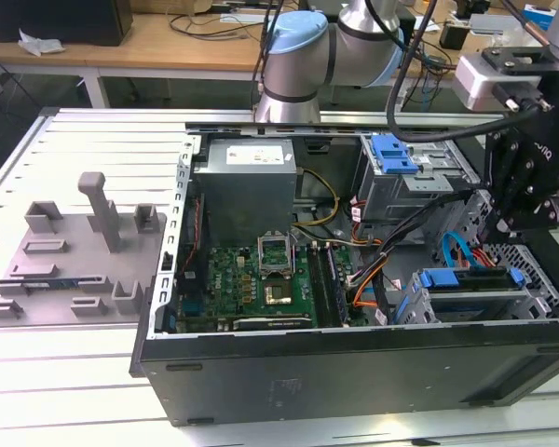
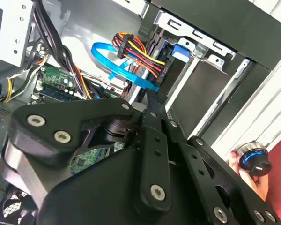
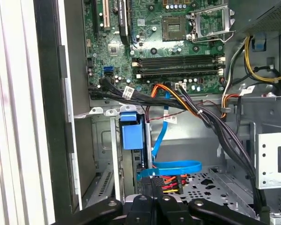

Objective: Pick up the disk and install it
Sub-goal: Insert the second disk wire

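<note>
— Where are you hanging right now?

— I am hovering over the open computer case (image 1: 354,372), which is sitting on the slatted counter (image 1: 74,149). My hand (image 1: 505,223) is showing at the exterior view's right, above the drive bays in that corner of the case.

— And what is the hand doing?

— My fingers (image 3: 145,197) are lying pressed together in the first wrist view, and nothing is sitting between them. I am gripping nothing.

— Where is the disk?

— The disk (image 1: 468,294) is sitting in the low drive bay at the exterior view's lower right, just below my hand, with its blue carrier frame facing up. In the first wrist view its blue frame (image 3: 131,133) is standing inside the metal bay, next to a looping blue ribbon cable (image 3: 175,166). I am not touching it.

— Anything else close by?

— The green motherboard (image 1: 261,275) is lying in the middle of the case, and the grey power supply box (image 1: 247,191) is sitting above it in the frame. A grey fixture tray (image 1: 70,256) is resting at the exterior view's left. In the second wrist view a person's hand (image 2: 236,161) is holding a round blue-lit knob (image 2: 254,158) outside the case.
</note>
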Motion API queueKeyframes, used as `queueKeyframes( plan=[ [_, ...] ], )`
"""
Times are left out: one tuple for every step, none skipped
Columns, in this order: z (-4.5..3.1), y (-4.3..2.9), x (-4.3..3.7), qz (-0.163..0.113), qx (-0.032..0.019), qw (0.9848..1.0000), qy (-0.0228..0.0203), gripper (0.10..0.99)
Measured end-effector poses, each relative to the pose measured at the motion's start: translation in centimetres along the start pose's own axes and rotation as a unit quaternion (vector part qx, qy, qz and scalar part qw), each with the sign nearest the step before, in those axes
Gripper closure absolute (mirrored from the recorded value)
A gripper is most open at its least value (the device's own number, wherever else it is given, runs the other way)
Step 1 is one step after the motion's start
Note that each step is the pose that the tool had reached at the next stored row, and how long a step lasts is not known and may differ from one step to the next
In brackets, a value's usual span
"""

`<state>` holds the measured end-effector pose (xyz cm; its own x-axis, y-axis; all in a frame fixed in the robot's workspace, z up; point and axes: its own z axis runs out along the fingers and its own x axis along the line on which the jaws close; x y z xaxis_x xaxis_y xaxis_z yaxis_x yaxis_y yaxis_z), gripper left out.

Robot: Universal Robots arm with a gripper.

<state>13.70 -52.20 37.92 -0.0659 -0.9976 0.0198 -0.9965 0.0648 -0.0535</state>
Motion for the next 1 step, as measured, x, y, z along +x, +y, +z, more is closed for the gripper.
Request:
queueKeyframes(
  plan=[
    [0.00,0.00,-0.02,0.000,0.0000,1.0000,0.0000,0.980]
  ],
)
